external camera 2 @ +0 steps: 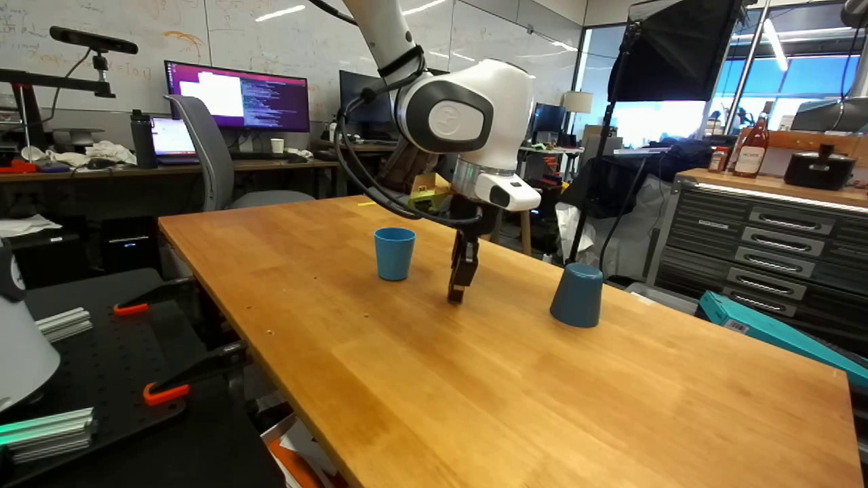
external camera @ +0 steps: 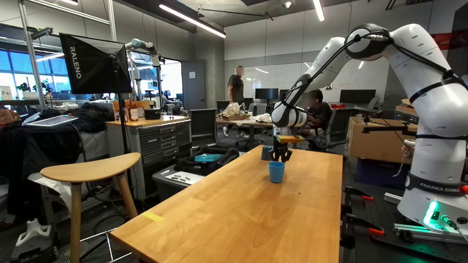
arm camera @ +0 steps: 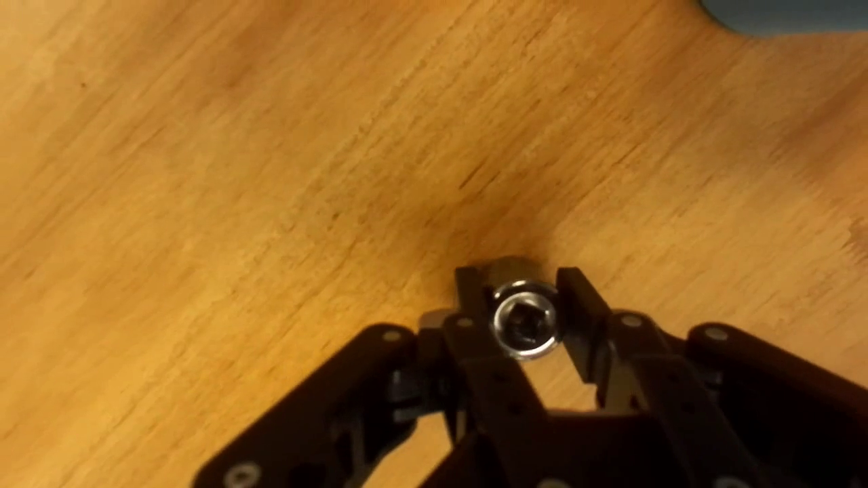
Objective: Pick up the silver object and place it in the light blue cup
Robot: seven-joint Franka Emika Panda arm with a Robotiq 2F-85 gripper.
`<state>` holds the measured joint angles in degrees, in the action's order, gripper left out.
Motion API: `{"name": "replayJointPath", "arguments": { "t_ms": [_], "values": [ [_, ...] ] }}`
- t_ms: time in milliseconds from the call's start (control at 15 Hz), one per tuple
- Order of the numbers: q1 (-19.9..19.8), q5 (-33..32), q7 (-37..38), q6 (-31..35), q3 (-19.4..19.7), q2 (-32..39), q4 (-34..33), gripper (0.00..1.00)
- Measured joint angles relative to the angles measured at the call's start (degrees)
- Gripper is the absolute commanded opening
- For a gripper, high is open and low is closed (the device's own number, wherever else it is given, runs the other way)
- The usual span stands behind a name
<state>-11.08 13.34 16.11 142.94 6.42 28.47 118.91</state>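
Note:
The silver object [arm camera: 525, 349], a small round socket-like piece with a dark hole, stands upright between my fingertips in the wrist view. My gripper [arm camera: 521, 288] is closed on its sides. The gripper also shows in both exterior views [external camera: 280, 160] [external camera 2: 457, 293], pointing down, low over the table. The silver object is too small or hidden to make out there. The light blue cup [external camera: 276, 173] stands upright, mouth up, and shows in an exterior view [external camera 2: 394, 255]. My gripper is beside it, apart from it.
A darker blue cup [external camera 2: 577, 297] stands upside down on the wooden table [external camera 2: 420, 379], on the gripper's other side; it also shows in an exterior view [external camera: 266, 153]. A blue edge [arm camera: 786, 15] shows at the wrist view's top right; I cannot tell which cup it is.

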Motion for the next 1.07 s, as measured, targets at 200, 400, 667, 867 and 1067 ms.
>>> {"name": "replayJointPath", "arguments": {
  "t_ms": [200,400,667,867,1067],
  "values": [
    [-0.3,0.7,-0.7,-0.8,0.0,-0.1,-0.1,0.08],
    [-0.3,0.8,-3.0,-3.8,-0.9,-2.1,-0.6,0.08],
    [0.5,3.0,-7.1,-10.9,-3.8,-9.5,-0.7,0.08],
    [1.7,5.8,-9.5,-16.5,-5.4,-13.8,-0.8,0.08],
    [3.1,7.8,-10.7,-21.1,-5.7,-14.8,-1.3,0.08]
  ]
}}
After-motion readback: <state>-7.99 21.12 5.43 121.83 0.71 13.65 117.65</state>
